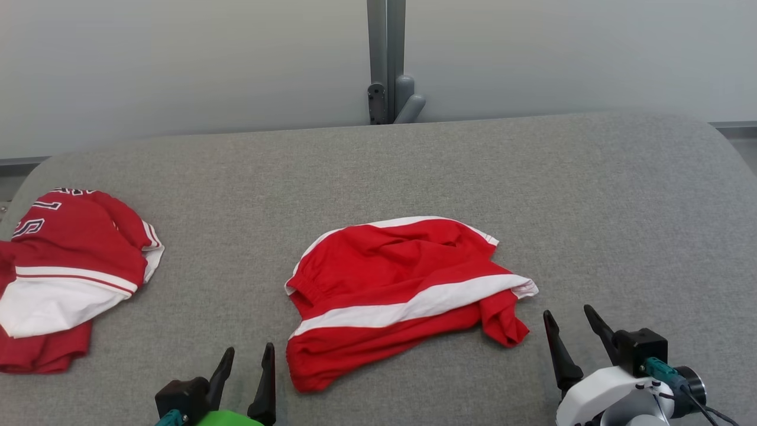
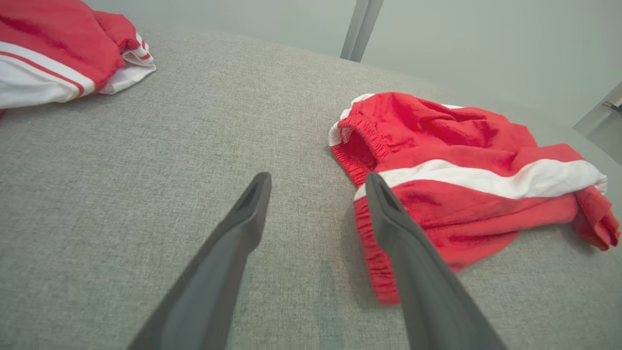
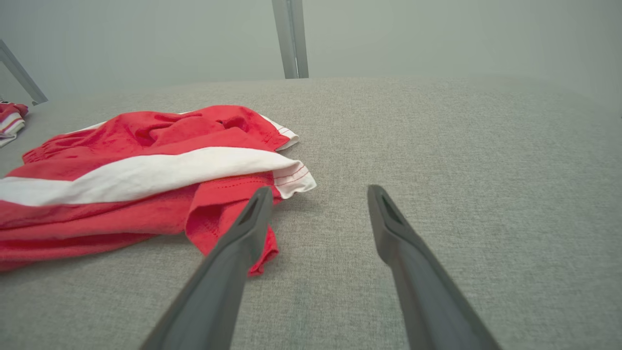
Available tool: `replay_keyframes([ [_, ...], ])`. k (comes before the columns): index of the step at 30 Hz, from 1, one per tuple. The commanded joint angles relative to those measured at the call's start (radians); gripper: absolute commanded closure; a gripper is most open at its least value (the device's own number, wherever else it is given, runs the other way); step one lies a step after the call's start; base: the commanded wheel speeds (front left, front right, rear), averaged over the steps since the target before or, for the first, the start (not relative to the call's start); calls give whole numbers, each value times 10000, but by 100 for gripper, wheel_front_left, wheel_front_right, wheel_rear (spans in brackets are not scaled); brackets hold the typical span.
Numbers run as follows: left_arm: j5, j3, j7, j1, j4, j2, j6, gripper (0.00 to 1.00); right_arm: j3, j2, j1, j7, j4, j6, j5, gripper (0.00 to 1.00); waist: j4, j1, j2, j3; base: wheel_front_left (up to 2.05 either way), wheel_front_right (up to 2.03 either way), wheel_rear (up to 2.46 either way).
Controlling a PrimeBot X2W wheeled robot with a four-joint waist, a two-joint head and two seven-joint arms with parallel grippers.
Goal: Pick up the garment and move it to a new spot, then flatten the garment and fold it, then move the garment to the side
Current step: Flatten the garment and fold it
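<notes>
Jaws of left gripper (image 1: 249, 348) and right gripper (image 1: 568, 310): released. We risk bunching the crumpled red white-striped shorts (image 1: 402, 284) by pinching one layer.

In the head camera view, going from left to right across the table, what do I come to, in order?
jersey → left gripper → shorts → right gripper

Bright, even light; soft shadows; hazy backgrounds
</notes>
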Motion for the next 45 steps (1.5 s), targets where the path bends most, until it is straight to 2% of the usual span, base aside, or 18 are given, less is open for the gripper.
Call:
replay_keyframes([
  [1, -130, 6, 11, -149, 143, -83, -101, 0, 35, 46, -9, -29, 1, -10, -6, 0, 18, 0, 0, 73, 0, 0, 0],
  [6, -935, -161, 10, -790, 554, -168, -284, 0, 154, -57, -130, -29, 55, -10, 29, 0, -6, 0, 0, 270, 0, 0, 0],
  [12, -2647, -1265, 143, -1937, 1438, -172, -330, 0, 196, -142, -223, -29, 68, -10, 10, 0, -44, 0, 0, 490, 0, 0, 0],
  [15, -3069, -1609, 440, -2503, 2087, -172, -334, 0, 200, -153, -277, -29, 86, -10, 7, 0, -34, 0, 0, 544, 0, 0, 0],
  [22, -2917, -1838, 259, -3118, 3539, -175, -168, 0, 234, -94, -371, -29, 93, -10, 2, 0, -63, 0, 0, 661, 0, 0, 0],
  [31, -3029, -2726, 123, -3189, 4224, -176, -242, 0, 184, -106, -391, -29, 38, -10, -68, 0, 51, 0, 0, 809, 0, 0, 0],
  [38, -3071, -3676, 41, -3007, 4089, -185, -89, 0, 226, -102, -527, -29, 47, -10, -92, 0, 90, 0, 0, 848, 0, 0, 0],
  [45, -3414, -4045, 21, -2717, 3813, -179, 231, 0, 175, -38, -424, -29, 79, -10, -130, 0, 118, 0, 0, 766, 0, 0, 0],
])
